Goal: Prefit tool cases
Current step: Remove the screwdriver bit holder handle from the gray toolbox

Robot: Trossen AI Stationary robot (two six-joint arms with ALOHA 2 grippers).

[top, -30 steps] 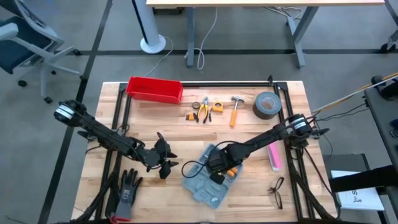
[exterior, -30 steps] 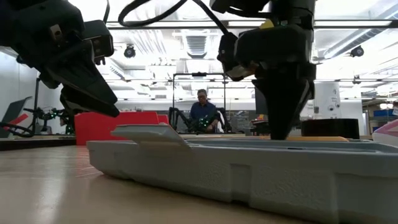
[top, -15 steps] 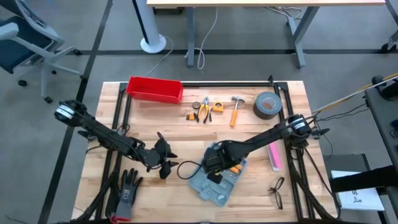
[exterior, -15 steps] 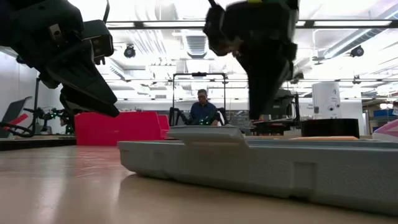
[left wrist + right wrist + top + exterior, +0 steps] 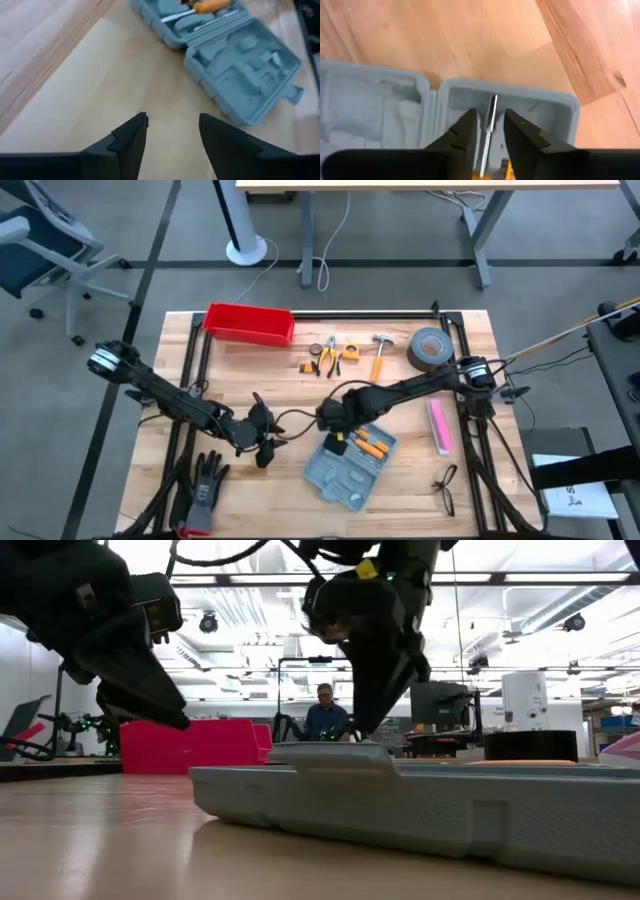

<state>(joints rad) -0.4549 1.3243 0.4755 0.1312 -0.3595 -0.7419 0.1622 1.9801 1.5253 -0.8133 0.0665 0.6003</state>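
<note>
- Tool case (image 5: 350, 464) lies opened flat on the wooden table (image 5: 300, 395), near the front edge and about midway across. Both halves face up, so the moulded slots are exposed for loading.
- Long axis of the opened case runs diagonally in the high view: one half toward the front-left, the other toward the back-right.
- Back-right half holds orange-handled tools (image 5: 366, 444). The front-left half appears empty (image 5: 245, 75), latch tab at its outer edge.
- Right gripper (image 5: 330, 414) hovers just over the back edge of the filled half. In its wrist view the fingers (image 5: 465, 135) stand a narrow gap apart, either side of a thin metal shaft (image 5: 490, 120) lying in the case. No clamp on it visible. Judgement: slightly parted, gripping nothing, probably just letting a tool settle into its slot.
- Left gripper (image 5: 262, 437) waits beside the case on its left, low over bare table. Fingers (image 5: 127, 140) spread apart and empty, aimed toward the case — likely placed to steady the case or take the next piece.
- Loose pliers (image 5: 328, 355), hammer (image 5: 378, 355) and tape roll (image 5: 428, 347) sit in a row farther back, well apart from the case. Red bin (image 5: 249, 324) at the back left.
- Gloves (image 5: 204, 483) at the front left, safety glasses (image 5: 446, 488) at the front right.
</note>
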